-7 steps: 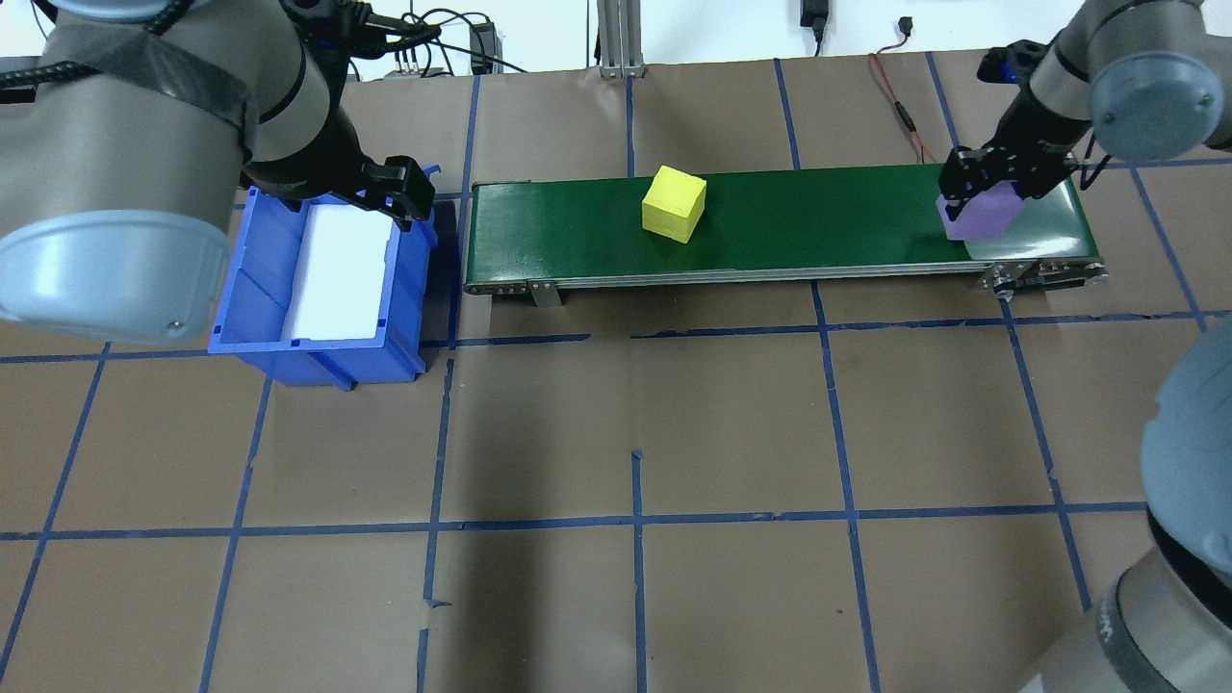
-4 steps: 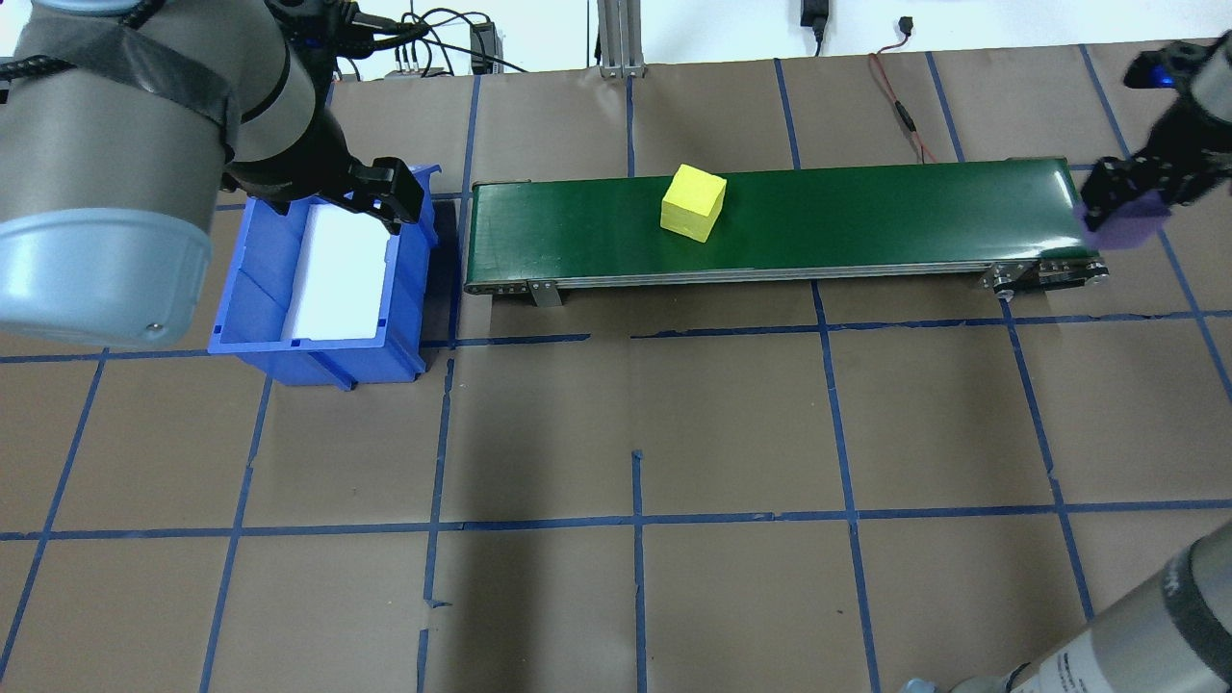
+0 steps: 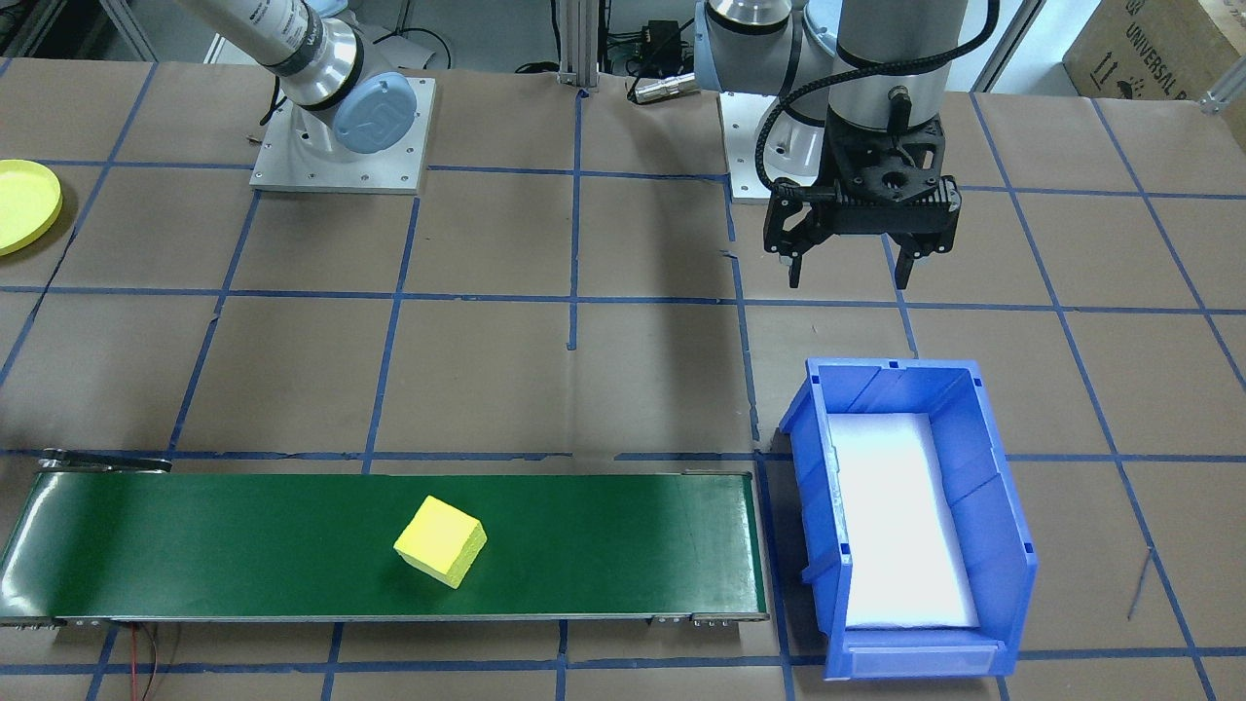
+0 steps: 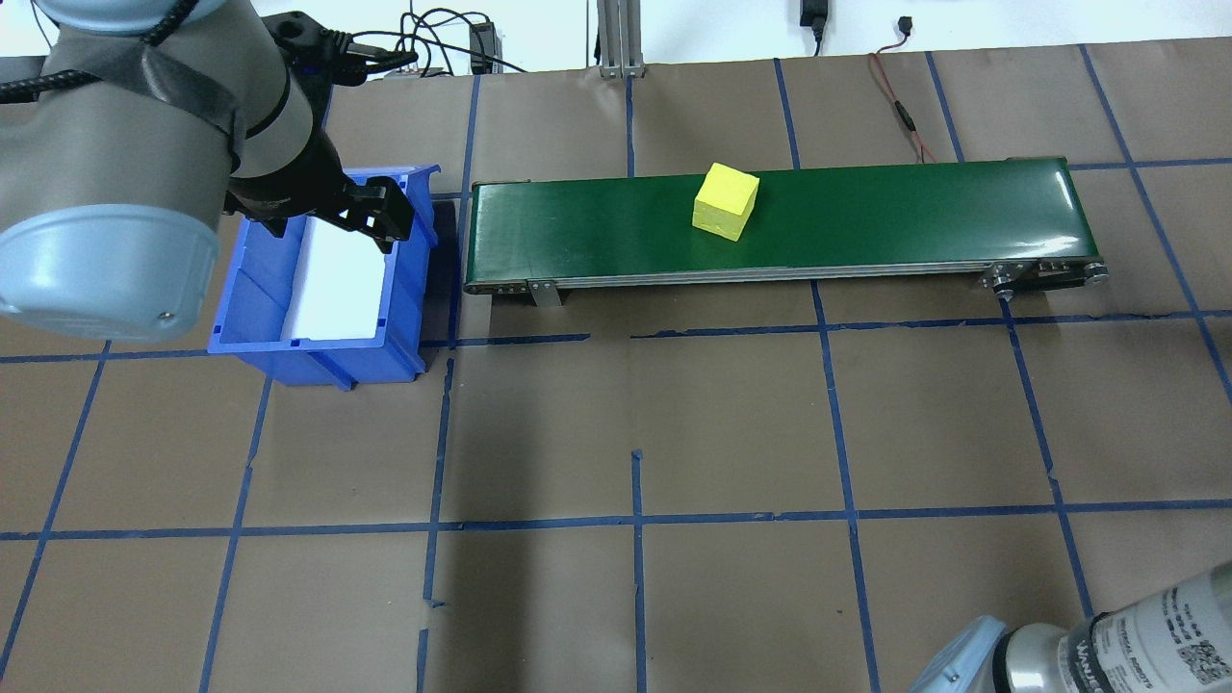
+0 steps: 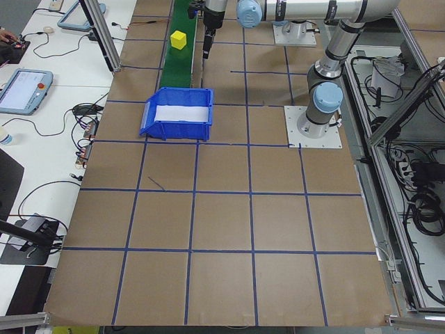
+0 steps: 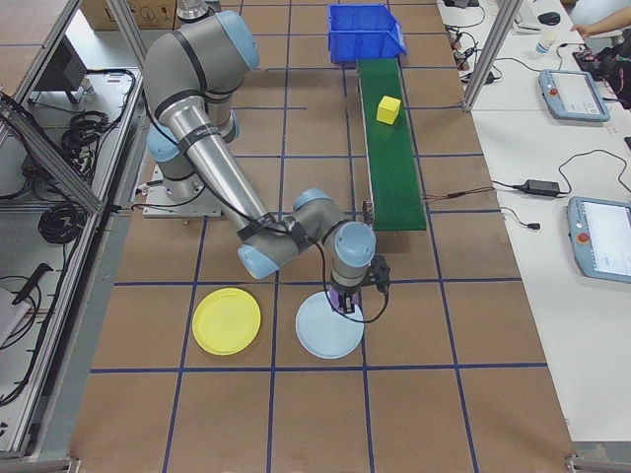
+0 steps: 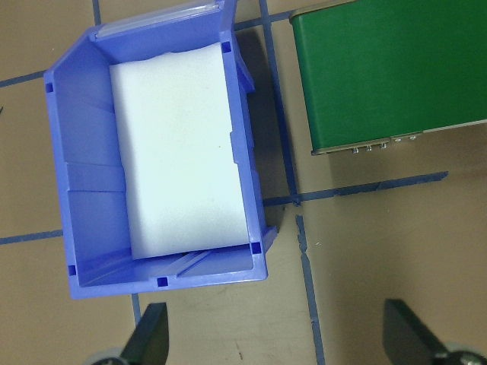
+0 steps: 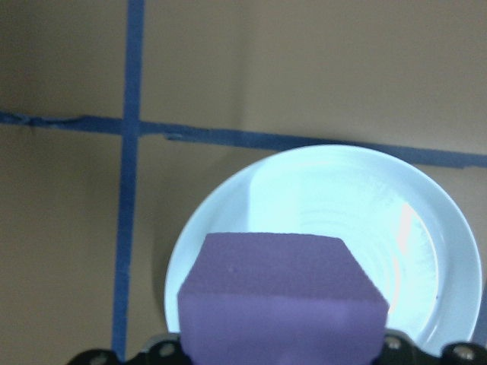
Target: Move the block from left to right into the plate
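A matte purple foam block (image 8: 281,293), clamped in the right gripper (image 6: 344,299), hangs above a pale-blue plate (image 8: 426,251); the left gripper (image 3: 847,268) gapes wide.

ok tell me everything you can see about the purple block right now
The purple block looks like a matte foam cube with soft edges. The right gripper holds it off the table, above the pale blue plate, so it hangs over the plate's near side. The yellow plate beside it is bare.

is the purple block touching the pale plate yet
Not yet. The right wrist view shows the purple block in the right claw over the pale plate.
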